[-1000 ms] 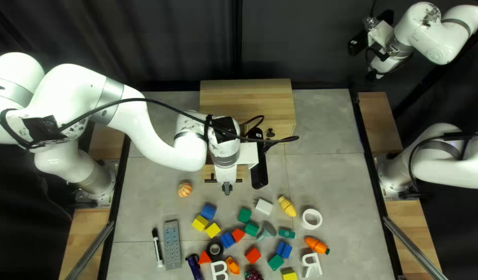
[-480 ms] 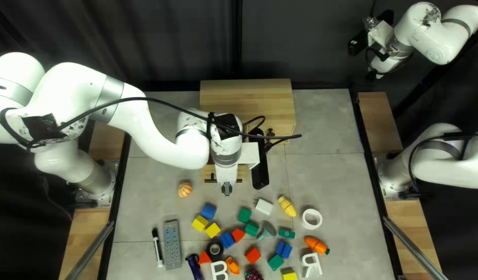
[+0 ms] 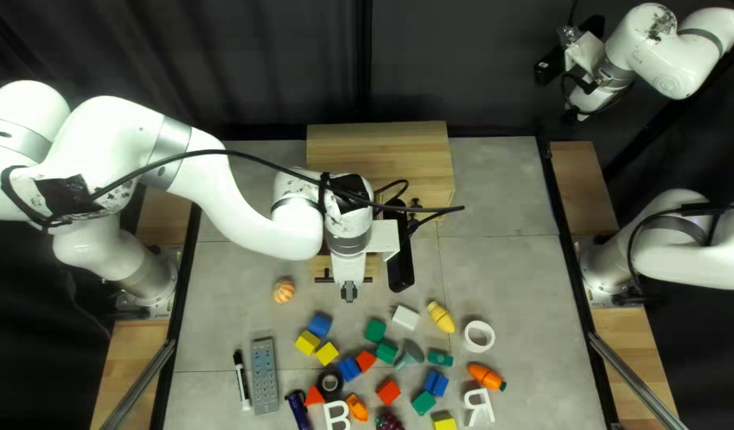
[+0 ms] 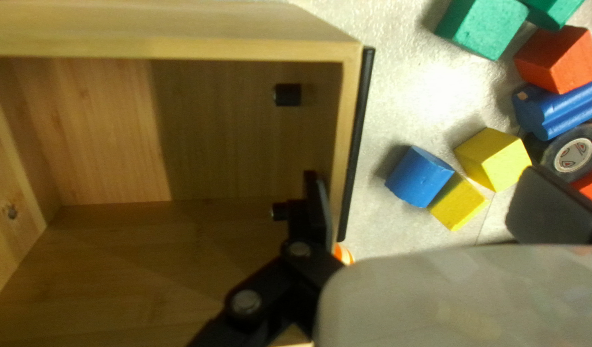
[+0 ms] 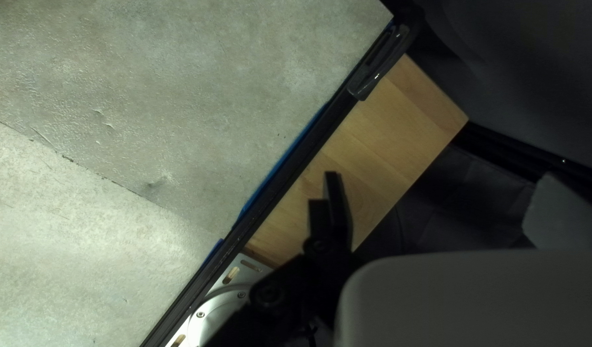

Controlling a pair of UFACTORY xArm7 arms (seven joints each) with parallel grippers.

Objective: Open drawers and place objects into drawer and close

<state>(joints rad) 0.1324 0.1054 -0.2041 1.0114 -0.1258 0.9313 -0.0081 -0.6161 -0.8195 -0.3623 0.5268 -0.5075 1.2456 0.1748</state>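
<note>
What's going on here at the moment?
The left claw is open and holds nothing; one finger is by the inner side of the front of the open wooden drawer, the other beyond that front, over the table. The right claw is open too, off by the table's right side, also holding nothing. The coloured blocks lie on the table in front of the drawer, and none shows inside it.

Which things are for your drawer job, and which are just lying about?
For the job:
- open drawer
- its black handle
- left gripper
- probably some loose toys, like the carrot; I can't tell which

Just there, I think:
- right gripper, holding nothing
- dark curtain
</note>
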